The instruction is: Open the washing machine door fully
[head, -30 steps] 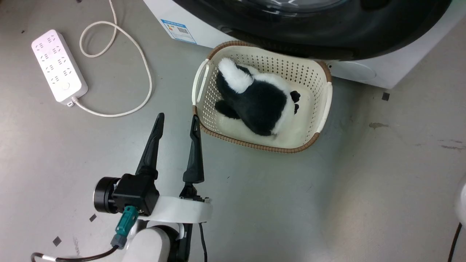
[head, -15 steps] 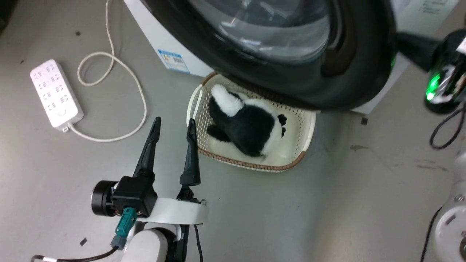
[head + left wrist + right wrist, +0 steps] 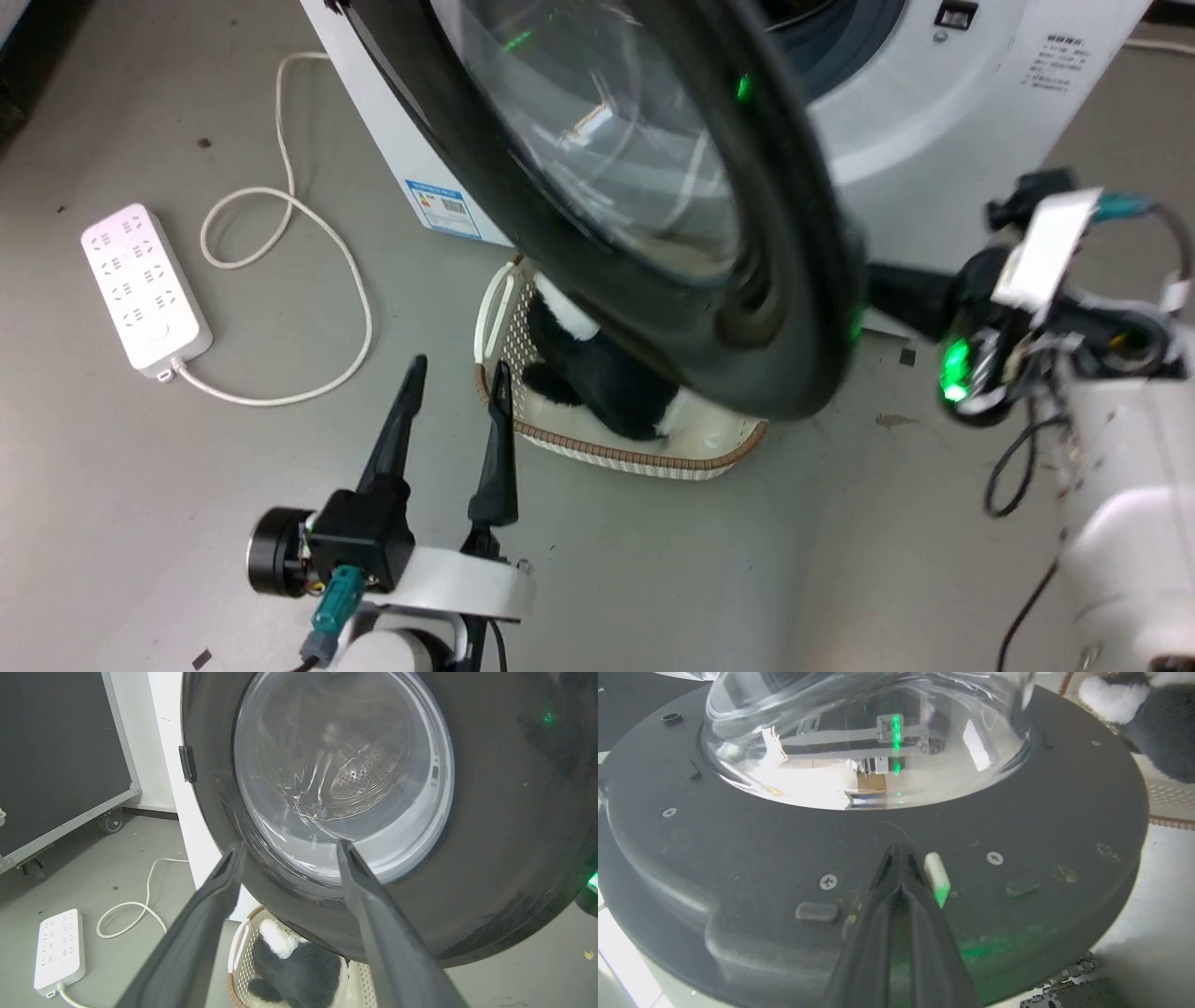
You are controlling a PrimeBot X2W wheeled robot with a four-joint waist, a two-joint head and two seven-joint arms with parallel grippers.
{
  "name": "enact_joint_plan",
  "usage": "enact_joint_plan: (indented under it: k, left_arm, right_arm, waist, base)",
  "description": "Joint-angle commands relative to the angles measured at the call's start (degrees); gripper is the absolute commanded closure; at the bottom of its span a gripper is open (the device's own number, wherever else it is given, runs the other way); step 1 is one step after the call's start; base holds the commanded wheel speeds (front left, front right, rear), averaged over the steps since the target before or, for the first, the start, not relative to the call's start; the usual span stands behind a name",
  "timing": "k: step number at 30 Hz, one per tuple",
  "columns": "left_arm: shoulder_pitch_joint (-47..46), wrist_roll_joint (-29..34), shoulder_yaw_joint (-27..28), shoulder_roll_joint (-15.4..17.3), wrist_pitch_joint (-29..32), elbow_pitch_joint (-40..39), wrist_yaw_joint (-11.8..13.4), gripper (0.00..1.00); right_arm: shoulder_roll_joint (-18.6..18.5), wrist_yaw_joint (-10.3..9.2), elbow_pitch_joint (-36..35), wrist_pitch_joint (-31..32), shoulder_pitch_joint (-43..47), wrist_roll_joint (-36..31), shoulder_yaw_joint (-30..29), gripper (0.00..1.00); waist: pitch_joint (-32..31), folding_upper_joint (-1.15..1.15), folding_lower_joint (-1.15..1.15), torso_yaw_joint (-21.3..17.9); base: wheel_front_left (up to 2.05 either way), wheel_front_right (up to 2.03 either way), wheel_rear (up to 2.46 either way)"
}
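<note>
The door (image 3: 803, 280) stands part-open at 12 o'clock in the head view, angled out from the washer (image 3: 934, 112), its lower rim over the basket (image 3: 635, 457) and plush toy (image 3: 607, 392). The right gripper (image 3: 899, 856), fingers pressed together with nothing between them, has its tips against the door's black inner face, at 6 o'clock below the glass in its wrist view. The left gripper (image 3: 457, 373) hangs spread and empty at 7 o'clock, just beside the basket. A power strip (image 3: 140, 289) lies at 9 o'clock.
</note>
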Motion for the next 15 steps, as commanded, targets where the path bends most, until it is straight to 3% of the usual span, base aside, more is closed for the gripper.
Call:
enact_joint_plan:
  k: [1,2,8,15]
  left_arm:
    - [0.8,0.3,0.0,0.1,-0.3,0.3,-0.3,0.0]
    - [1.3,0.3,-0.1,0.1,-0.3,0.9,-0.5,0.0]
    - [2.2,-0.4,-0.4,0.1,-0.3,2.5,-1.3,0.0]
    - [2.2,-0.8,0.0,0.1,-0.3,2.8,-1.3,0.0]
  right_arm:
    - [0.5,-0.04,0.0,-0.2,1.9,1.6,1.8,1.0]
    - [0.5,-0.04,-1.1,-1.1,4.3,4.8,6.2,1.0]
    - [0.5,-0.04,-5.1,-5.5,10.0,13.3,17.1,1.0]
    - [0.5,-0.04,-9.3,-10.9,14.5,16.8,23.1,1.0]
  waist:
    - [-0.4,0.0,0.01,0.0]
    - [-0.9,0.0,0.01,0.1]
    - [-1.8,0.0,0.01,-0.2]
    - [-3.1,0.0,0.01,-1.5]
  base:
    - [0.0,0.0,0.0]
    - [0.0,0.0,0.0]
    - [0.0,0.0,0.0]
    - [0.0,0.0,0.0]
